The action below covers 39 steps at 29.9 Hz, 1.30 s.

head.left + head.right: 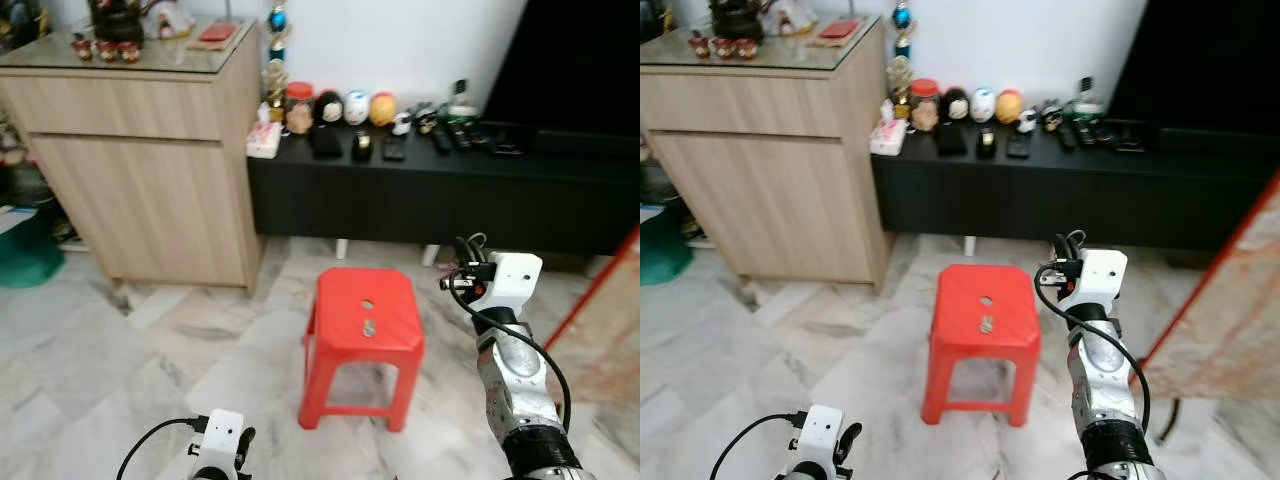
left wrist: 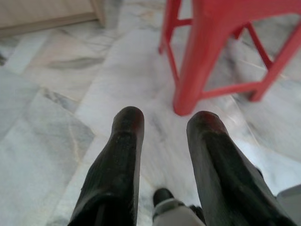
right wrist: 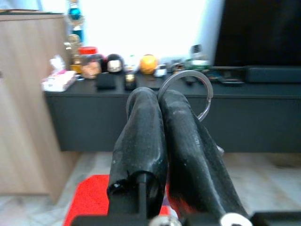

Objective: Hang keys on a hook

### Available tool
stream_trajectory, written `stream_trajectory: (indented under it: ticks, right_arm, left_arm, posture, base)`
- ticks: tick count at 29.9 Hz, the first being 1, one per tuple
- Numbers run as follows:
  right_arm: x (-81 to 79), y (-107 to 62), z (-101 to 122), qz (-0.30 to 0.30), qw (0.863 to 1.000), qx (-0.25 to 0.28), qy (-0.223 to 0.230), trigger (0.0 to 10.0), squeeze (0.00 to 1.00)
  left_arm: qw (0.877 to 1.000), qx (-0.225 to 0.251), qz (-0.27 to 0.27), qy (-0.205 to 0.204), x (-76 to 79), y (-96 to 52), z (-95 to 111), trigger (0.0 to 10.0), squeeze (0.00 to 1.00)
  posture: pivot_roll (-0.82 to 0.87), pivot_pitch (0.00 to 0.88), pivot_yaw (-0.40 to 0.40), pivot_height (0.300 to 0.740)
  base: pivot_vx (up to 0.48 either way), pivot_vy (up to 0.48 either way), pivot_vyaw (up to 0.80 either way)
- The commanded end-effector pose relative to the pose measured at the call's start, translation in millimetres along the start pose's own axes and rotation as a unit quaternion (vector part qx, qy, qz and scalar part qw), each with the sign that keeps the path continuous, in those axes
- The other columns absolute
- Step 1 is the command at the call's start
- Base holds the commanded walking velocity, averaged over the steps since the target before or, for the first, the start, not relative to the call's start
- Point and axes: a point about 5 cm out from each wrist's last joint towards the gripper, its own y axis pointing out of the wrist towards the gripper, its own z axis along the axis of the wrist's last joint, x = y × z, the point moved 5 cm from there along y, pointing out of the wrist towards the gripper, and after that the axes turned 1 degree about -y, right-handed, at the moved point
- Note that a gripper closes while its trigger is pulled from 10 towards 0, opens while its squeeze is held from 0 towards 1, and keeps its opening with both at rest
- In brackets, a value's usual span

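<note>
My right gripper [image 3: 157, 96] is raised in front of me, at about 4 o'clock in the head views, just right of the red stool [image 1: 365, 322]. Its two fingers [image 3: 141, 136] are pressed flat together, and they pinch a silver key ring [image 3: 188, 92] between their tips. The ring sticks out past the fingertips, standing roughly upright in the wrist view with its open loop facing the camera; most of the loop lies above and to one side of the tips, and the pinched part is hidden between the pads. Whether keys hang from it I cannot tell. The fingers point toward the black console [image 1: 440, 190] along the wall at 12 o'clock, where a row of small jars and figures [image 1: 340, 108] stands with some remotes [image 1: 455, 135]. A wooden cabinet [image 1: 140, 150] stands at 10 o'clock, touching the console's left end.

My left gripper [image 2: 164, 117] hangs low at 7 o'clock, over the marble floor [image 2: 51, 108]. Its fingers are parted, holding nothing, and point toward the stool's nearest leg [image 2: 200, 70].
</note>
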Motion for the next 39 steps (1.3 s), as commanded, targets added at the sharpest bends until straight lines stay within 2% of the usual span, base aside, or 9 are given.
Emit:
stream_trajectory:
  ticks: [1,14,22,28,35,39]
  right_arm:
    - [4.6,5.9,9,-0.008,1.0,0.012,0.003,10.0,0.0]
    - [15.0,5.4,10,-0.015,1.0,0.01,0.0,10.0,0.0]
    - [24.8,4.7,12,-0.01,1.0,0.006,-0.013,10.0,0.0]
    - [26.8,4.1,12,-0.008,1.0,0.005,-0.018,10.0,0.0]
    - [22.9,4.4,9,-0.017,1.0,0.007,-0.007,10.0,0.0]
    - [14.2,6.0,7,-0.024,1.0,0.01,0.01,10.0,0.0]
  left_arm:
    - [1.0,-0.008,0.017,-0.017,-6.0,1.1,-1,10.0,0.0]
    - [0.999,-0.015,0.029,-0.027,-1.0,0.3,-4,10.0,0.0]
    - [0.999,-0.021,0.019,-0.029,15.6,-3.1,-10,10.0,0.0]
    - [0.999,-0.024,0.012,-0.025,20.1,-4.4,-12,10.0,0.0]
    - [0.999,-0.033,0.002,-0.004,12.6,-10.0,-22,10.0,0.0]
    - [0.999,-0.035,0.002,0.009,1.2,-13.6,-26,10.0,0.0]
  posture:
    - [-0.03,0.0,-0.1,0.74]
    - [-0.04,0.0,-0.112,0.74]
    - [-0.05,0.0,-0.129,0.74]
    - [-0.05,0.0,-0.124,0.74]
    - [0.0,0.0,-0.09,0.74]
    - [0.02,0.0,-0.073,0.74]
  base:
    - [0.0,0.0,0.0]
    - [0.0,0.0,0.0]
    - [0.0,-0.284,0.0]
    - [0.0,-0.294,0.0]
    - [0.0,-0.335,0.0]
    - [0.0,-0.368,0.0]
